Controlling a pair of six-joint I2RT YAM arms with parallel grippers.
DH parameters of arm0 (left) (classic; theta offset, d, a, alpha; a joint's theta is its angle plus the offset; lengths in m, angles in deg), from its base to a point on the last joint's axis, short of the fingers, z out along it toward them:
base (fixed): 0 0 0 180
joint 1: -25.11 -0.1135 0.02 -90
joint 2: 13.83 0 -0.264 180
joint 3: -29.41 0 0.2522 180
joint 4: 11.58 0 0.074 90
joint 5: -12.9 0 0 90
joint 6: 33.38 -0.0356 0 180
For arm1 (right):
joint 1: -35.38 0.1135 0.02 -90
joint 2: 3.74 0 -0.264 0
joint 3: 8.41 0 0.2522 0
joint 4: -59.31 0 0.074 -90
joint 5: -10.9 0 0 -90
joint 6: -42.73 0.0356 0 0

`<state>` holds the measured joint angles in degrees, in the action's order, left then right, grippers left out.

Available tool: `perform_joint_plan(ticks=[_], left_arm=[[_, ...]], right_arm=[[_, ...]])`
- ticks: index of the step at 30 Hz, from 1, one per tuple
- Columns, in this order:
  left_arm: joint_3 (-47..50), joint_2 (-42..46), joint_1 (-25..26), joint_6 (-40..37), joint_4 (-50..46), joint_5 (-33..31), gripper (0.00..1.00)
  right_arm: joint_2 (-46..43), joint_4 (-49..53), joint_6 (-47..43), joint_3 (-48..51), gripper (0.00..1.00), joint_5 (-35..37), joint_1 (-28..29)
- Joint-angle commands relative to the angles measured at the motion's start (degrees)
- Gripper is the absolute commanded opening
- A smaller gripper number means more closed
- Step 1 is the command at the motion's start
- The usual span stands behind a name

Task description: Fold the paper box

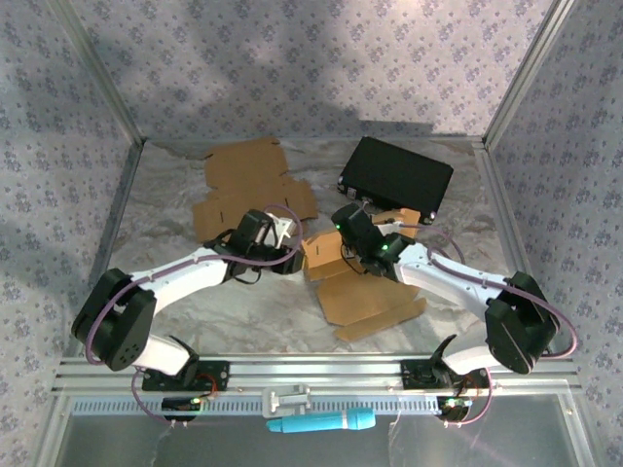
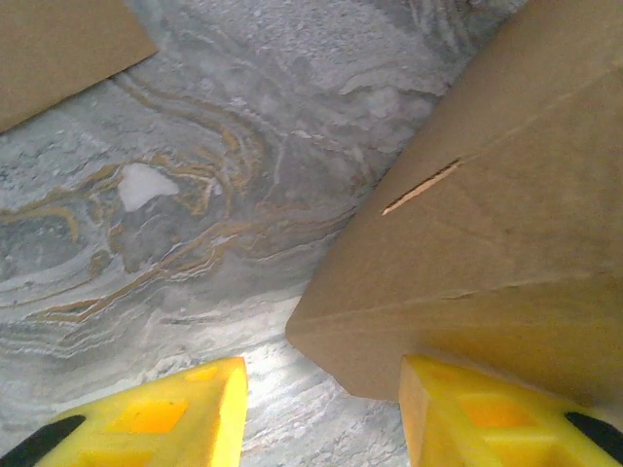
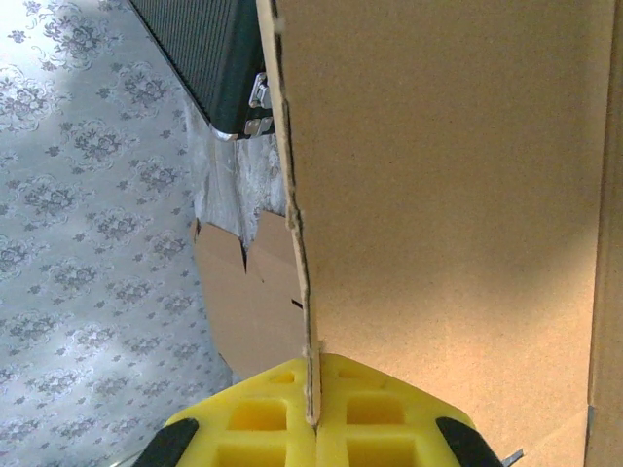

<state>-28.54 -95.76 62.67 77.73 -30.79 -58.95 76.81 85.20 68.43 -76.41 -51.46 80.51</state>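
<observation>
Seemingly, the work is at an early fold. From the top camera the paper box [image 1: 365,302] lies mostly flat and unfolded in the middle of the table [image 1: 175,233], between the two arms. The left gripper [image 1: 284,238] is at its left end and the right gripper [image 1: 350,226] over its far part. A second flat cardboard blank [image 1: 248,180] lies behind them to the left, and a black case [image 1: 397,178] behind to the right.

At the left wrist, the yellow fingers [image 2: 175,413] stand apart, released, with only table surface and a corner of the box between them. A panel [image 2: 487,243] with a small slot hangs over the right finger. I cannot tell whether it touches that finger.

At the right wrist, the fingers [image 3: 268,409] are clenched on the thin edge of one panel [image 3: 438,195], which stands upright from the jaws. The black case and the other blank show beyond it.

In my judgement the step in hand is raising one wall of the box. The next move asks the right gripper to keep this panel steady, while the left one comes to the neighbouring flap and presses it inward along its crease. It needs care that the thin card does not bend away from the crease or slide on the smooth table.
</observation>
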Motion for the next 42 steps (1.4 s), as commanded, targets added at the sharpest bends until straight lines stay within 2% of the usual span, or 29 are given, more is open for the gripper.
perform_joint_plan(ticks=[1,6,13,16,18,21,23,27,29,33,35,38,42], left_arm=[[0.0,-1.2,1.2,-2.9,1.7,-0.4,0.45],[0.2,-1.7,2.2,-3.3,1.8,-1.3,0.45],[1.6,-1.4,3.4,-4.4,2.7,-1.1,0.45],[2.1,-0.8,3.7,-4.3,2.4,-0.8,0.45],[1.8,1.1,3.7,-2.5,0.4,-2.8,0.46],[1.4,6.1,3.7,3.8,-3.6,-6.3,0.51],[0.7,8.8,3.7,10.1,-6.6,-6.1,0.51],[3.9,13.1,4.1,25.6,-4.1,-3.4,0.54],[4.9,14.0,4.1,29.9,-2.0,-2.6,0.54],[9.0,13.3,2.9,39.6,7.0,-1.2,0.53],[12.6,11.0,1.2,46.2,13.7,-0.7,0.48],[17.3,4.7,-2.2,56.3,31.1,-0.3,0.41],[15.1,-4.6,-4.4,60.7,46.3,-0.7,0.41]], right_arm=[[0.9,0.3,-0.7,1.3,0.00,-0.2,-0.4],[0.7,-4.5,-3.6,4.0,0.00,0.3,-0.4],[0.1,-18.3,-9.6,12.0,0.00,1.2,-0.6],[-0.3,-20.0,-11.5,12.8,0.00,0.7,-1.1],[-0.6,-20.5,-11.7,13.2,0.00,0.8,-1.3],[-1.7,-20.3,-11.0,13.1,0.00,2.0,-1.6],[-3.4,-18.9,-10.4,12.3,0.00,2.7,-2.7],[-6.4,-15.1,-10.1,8.9,0.00,2.7,-5.1],[-7.7,-11.2,-9.6,6.6,0.00,3.9,-5.2],[-9.8,-3.1,-6.7,2.1,0.00,5.5,-5.4],[-10.1,-0.4,-5.8,0.4,0.00,5.7,-5.9],[-10.5,1.2,-4.3,-1.4,0.00,5.6,-6.3],[-10.5,2.4,-2.8,-3.0,0.00,5.3,-7.0]])
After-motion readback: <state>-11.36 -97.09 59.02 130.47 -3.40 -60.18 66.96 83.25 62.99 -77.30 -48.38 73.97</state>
